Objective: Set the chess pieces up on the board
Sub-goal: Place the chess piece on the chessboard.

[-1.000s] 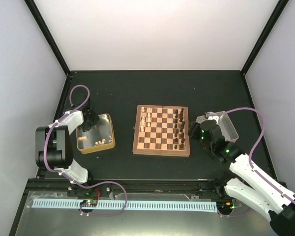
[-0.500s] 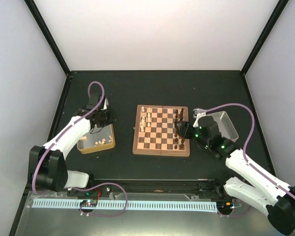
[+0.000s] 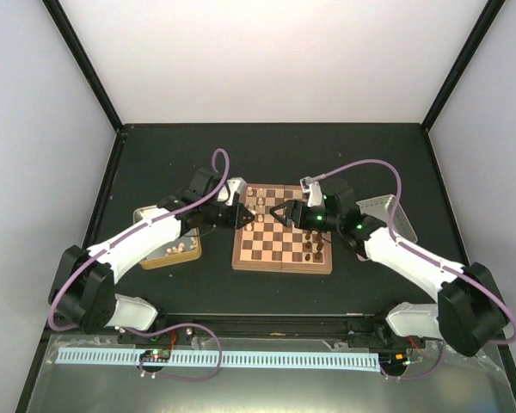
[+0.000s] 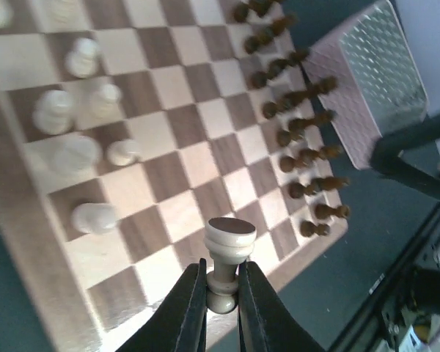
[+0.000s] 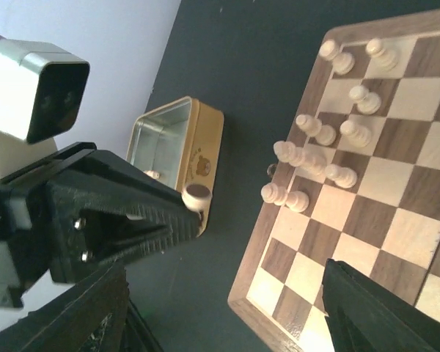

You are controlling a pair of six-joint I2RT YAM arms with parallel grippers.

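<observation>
The board (image 3: 279, 247) lies mid-table, with cream chess pieces (image 3: 253, 207) along its left side and dark ones (image 3: 314, 229) along its right. My left gripper (image 3: 243, 217) hovers over the board's left part, shut on a cream pawn (image 4: 229, 243) held by the neck, its base pointing away from the fingers. Below it the left wrist view shows the board (image 4: 191, 125). My right gripper (image 3: 281, 212) hangs open over the board's middle, facing the left one. Its fingers (image 5: 374, 315) stand wide apart with nothing between them, and its view shows the held pawn (image 5: 196, 196).
A gold-tan tin (image 3: 166, 248) with a few cream pieces sits left of the board. A silver-grey tray (image 3: 390, 212) stands to the board's right, under the right arm. Black frame posts rise at the table's back corners.
The left arm swung from the tin to the board's left side. The right arm moved from the tray side to over the board, and its jaws widened.
</observation>
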